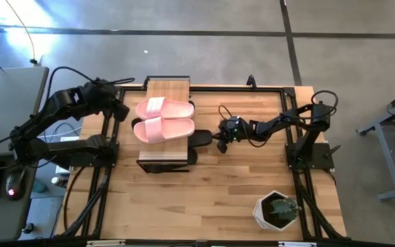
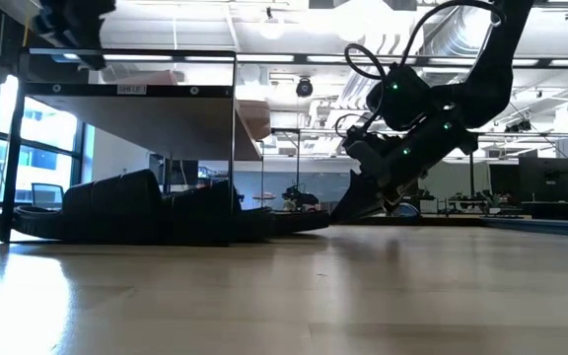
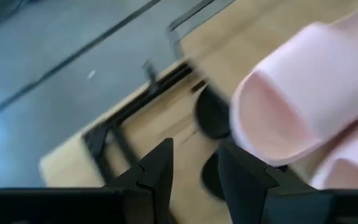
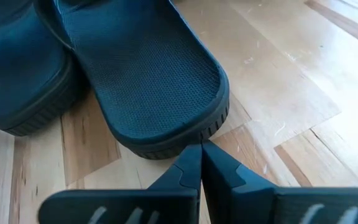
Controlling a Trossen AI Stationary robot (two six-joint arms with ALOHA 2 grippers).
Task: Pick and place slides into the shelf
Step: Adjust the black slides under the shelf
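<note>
The shelf [image 1: 168, 88] stands at the table's middle left, and the pale pink pair [image 1: 163, 119] rests sole-down on its wooden top. Black slides [image 2: 116, 209] lie on the table under it. One black slide [image 1: 199, 140] sticks out heel-first from the shelf's right side; a second one [image 4: 23, 68] lies beside it. My right gripper [image 1: 221, 144] is shut, low at that heel. My left gripper [image 1: 123, 111] hovers open just left of the shelf top, level with a pink slide [image 3: 303, 87], touching nothing. My right gripper [image 4: 201, 152] has its shut fingertips against the heel rim [image 4: 185, 140] of the black slide. It comes slanting down from the table's right side, in line with the slide's length. The slide lies flat, sole on the table.
A plant in a white hexagonal pot [image 1: 278, 209] stands near the table's near right corner. Black frame rails [image 1: 300, 185] run along the table's edges. Bare wood [image 1: 197, 199] stretches across the near half of the table.
</note>
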